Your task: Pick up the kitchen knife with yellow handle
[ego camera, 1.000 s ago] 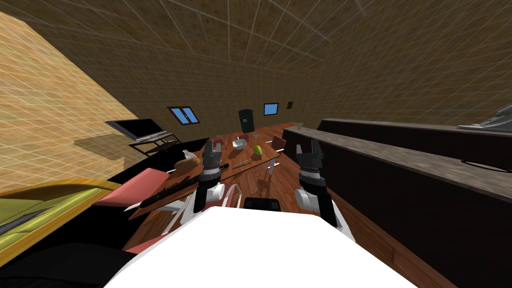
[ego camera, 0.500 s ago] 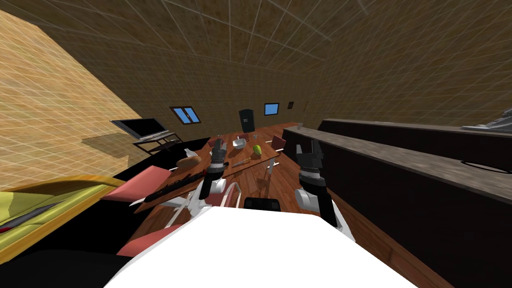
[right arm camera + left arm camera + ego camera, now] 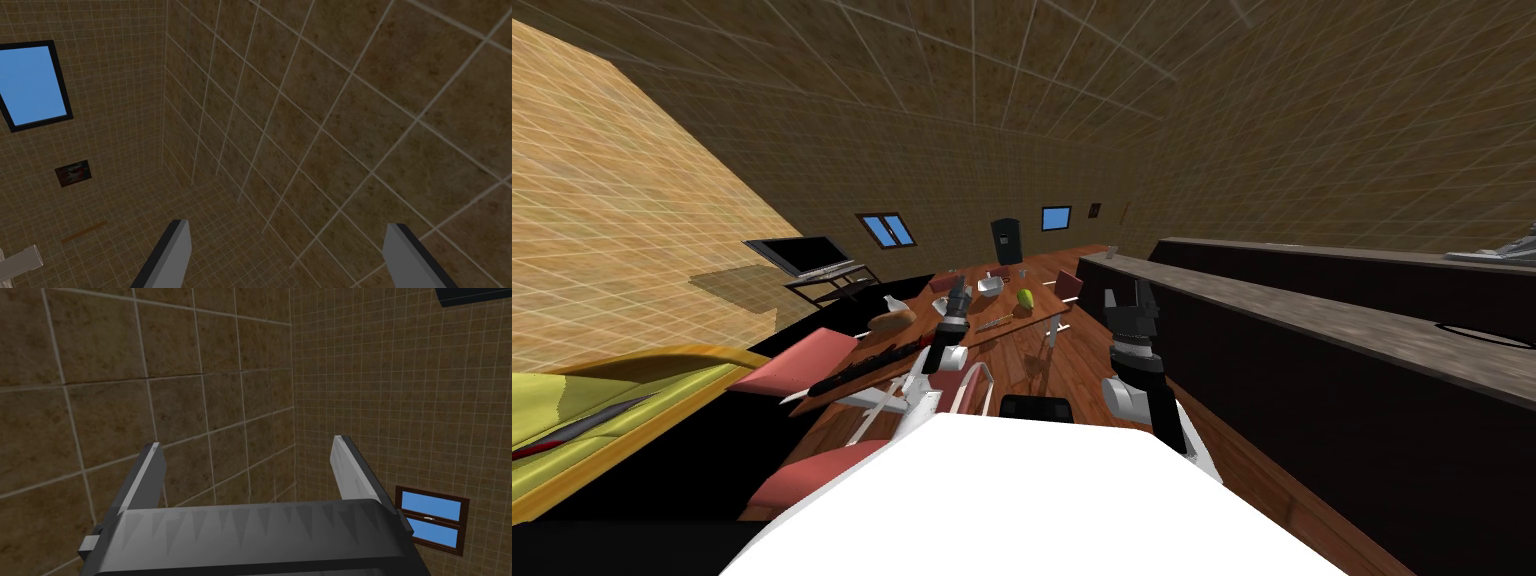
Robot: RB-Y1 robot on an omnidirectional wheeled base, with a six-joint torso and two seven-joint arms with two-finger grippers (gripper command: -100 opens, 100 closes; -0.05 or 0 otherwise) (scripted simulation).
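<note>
The kitchen knife (image 3: 996, 322) lies small on the brown wooden table (image 3: 1032, 322), its yellowish handle to the right, between a green fruit (image 3: 1026, 298) and a bread loaf (image 3: 890, 321). My left gripper (image 3: 958, 288) is raised above the table just left of the knife and apart from it. In the left wrist view the left gripper (image 3: 247, 445) stands open with nothing between its fingers (image 3: 150, 470). My right gripper (image 3: 1129, 296) is held up to the right of the table, and in the right wrist view the right gripper (image 3: 286, 225) is open and holds nothing.
A white bowl (image 3: 990, 286), a white bottle (image 3: 890, 304) and a long black object (image 3: 857, 367) also lie on the table. Red chairs (image 3: 797, 362) flank it. A long dark counter (image 3: 1312, 312) runs along the right. A TV (image 3: 802, 256) and a yellow-green sofa (image 3: 622, 405) are on the left.
My left arm has reached forward and a little right over the table, toward the knife. The head view has shifted slightly. The right arm has not moved.
</note>
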